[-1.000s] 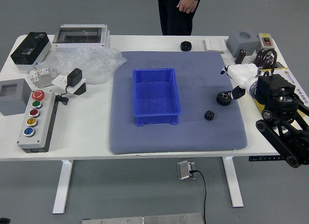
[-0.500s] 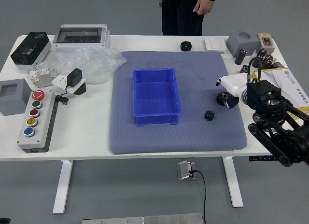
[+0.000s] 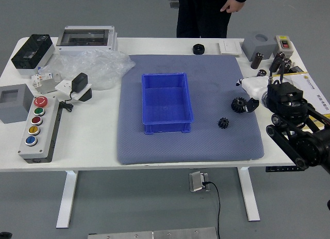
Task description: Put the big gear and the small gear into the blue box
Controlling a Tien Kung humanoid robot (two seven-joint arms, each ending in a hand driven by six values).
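Fingers [image 3: 251, 105] of the right hand [image 3: 258, 87] stand apart beside the big gear [image 3: 238, 105], on the mat's [image 3: 191, 149] right; the small gear [image 3: 223, 123] sits nearer, right of the blue box [image 3: 166, 102].

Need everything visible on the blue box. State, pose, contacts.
Blue box: plain solid blue, looks like plastic. Open-topped and rectangular, with thin walls, a flat floor and a narrow rim. No lid seen. Upright, longer side running away from the robot. It sits on the gray-blue mat, left of the big gear and small gear. Nothing visible inside; no hand touching it.
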